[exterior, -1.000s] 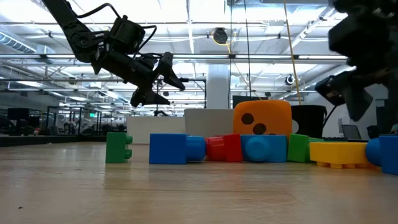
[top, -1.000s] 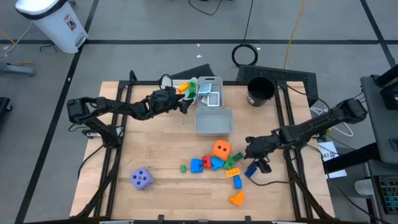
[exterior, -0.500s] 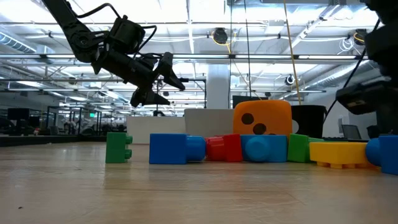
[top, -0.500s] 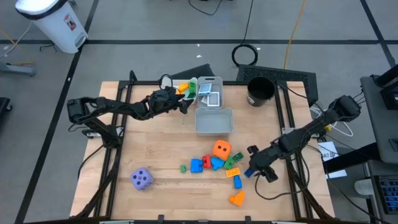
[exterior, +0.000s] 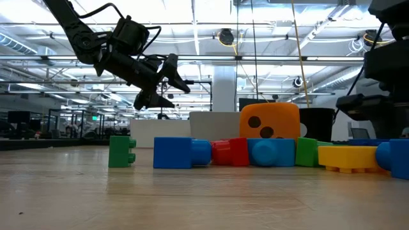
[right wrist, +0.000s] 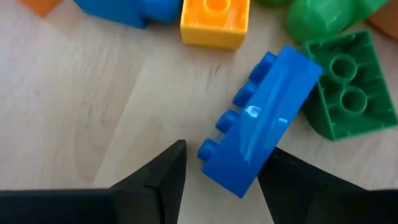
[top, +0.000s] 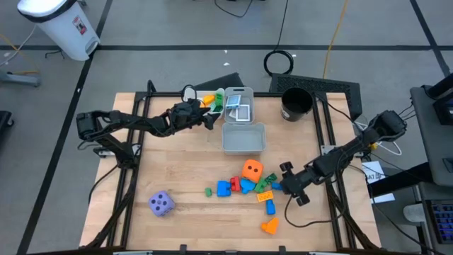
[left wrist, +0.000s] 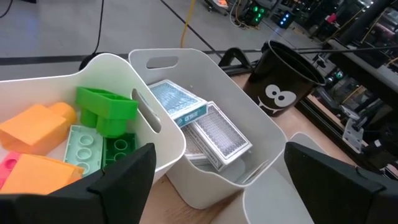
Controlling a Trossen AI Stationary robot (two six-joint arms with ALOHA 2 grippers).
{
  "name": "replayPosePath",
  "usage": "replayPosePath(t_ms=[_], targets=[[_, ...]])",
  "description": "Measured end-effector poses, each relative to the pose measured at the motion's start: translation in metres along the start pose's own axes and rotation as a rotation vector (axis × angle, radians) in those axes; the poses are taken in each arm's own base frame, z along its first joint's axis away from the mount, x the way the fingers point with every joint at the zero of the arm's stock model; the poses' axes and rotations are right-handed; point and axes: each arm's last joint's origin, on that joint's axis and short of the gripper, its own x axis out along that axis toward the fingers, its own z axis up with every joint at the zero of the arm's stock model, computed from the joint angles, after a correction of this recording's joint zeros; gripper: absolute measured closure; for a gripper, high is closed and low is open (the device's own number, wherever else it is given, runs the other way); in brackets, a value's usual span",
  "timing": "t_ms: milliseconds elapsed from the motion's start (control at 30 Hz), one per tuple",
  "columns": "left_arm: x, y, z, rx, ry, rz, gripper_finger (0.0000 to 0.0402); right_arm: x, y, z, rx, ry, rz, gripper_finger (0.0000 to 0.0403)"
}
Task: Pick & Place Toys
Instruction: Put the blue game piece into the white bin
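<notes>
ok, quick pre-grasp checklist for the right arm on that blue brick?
1. Right gripper open, a finger on each side of the blue brick: ok.
2. Brick lies tilted on its side, studs sideways: ok.
3. Clearance from neighbours: not ok, the green brick is right against it.
4. Fingers low enough to close: cannot tell.
5. Left gripper parked open over the bins, out of the way: ok.

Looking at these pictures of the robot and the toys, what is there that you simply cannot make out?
- High view: the right gripper covers the blue block, so contact is unclear.
- Low view: the orange die sits behind the row of blocks; its base is hidden.
- Left wrist view: the cards are stacked in the white bin; their count and pictures are unreadable.
- High view: the purple die is too small to count its dots.
</notes>
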Motion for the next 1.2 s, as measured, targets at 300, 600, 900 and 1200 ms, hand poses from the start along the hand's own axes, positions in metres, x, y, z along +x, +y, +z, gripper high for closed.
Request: replayPosePath(t_ms=[300, 600, 900, 1200], targets=[[0.0, 0.0, 0.0, -0.004, 0.0, 0.001, 0.0041, 0.0, 0.0, 0.007, 0.046, -0.073, -0.007, 0.0256], [0.0, 0.0, 0.0, -0.04, -0.003, -0.001, 0.0041, -0.003, -0.001, 0.006, 0.07, -0.071, -0.042, 0.0326], [-0.001, -0.006, -0.003, -0.077, 0.016, -0.035, 0.0041, -0.043, -0.002, 0.012, 0.082, -0.263, 0.002, 0.0347], [-0.006, -0.039, 0.002, 0.005, -0.072, -0.269, 0.0041, -0.088, -0.019, 0.033, 0.051, -0.67, -0.246, 0.0345]])
